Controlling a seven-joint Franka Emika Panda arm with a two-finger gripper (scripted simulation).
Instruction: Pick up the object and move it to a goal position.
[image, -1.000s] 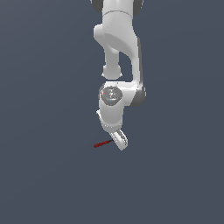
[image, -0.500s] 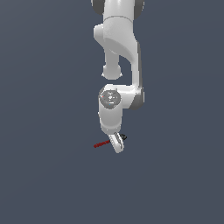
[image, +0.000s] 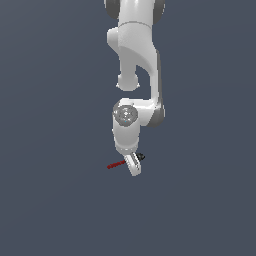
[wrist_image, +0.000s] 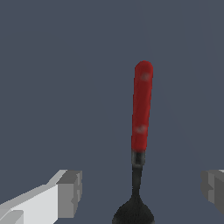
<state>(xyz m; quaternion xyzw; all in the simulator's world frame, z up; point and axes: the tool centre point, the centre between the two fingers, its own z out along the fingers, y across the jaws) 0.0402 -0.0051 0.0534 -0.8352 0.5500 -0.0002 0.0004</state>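
**Gripper low over the spoon, jaws spread**

Exterior view: the arm (image: 135, 75) hangs down from the top edge, its gripper (image: 134, 165) low above the floor (image: 50, 200). The spoon (image: 116, 164) lies flat there: a thin red handle pointing toward the exterior view's left, and a small black head showing just past the gripper on the exterior view's right. The grey floor runs bare to every edge, so there is open room on all sides of the spoon.

Wrist view: the spoon (wrist_image: 141, 131) lies between the two fingers (wrist_image: 65, 194), its handle pointing away from the camera. The handle is a rounded red bar, then a short dark neck widening into a black rounded head cut off by the picture's edge. The jaws stand spread wide, each finger well clear of the spoon, closer to the left-hand one in this picture. Nothing is pinched.
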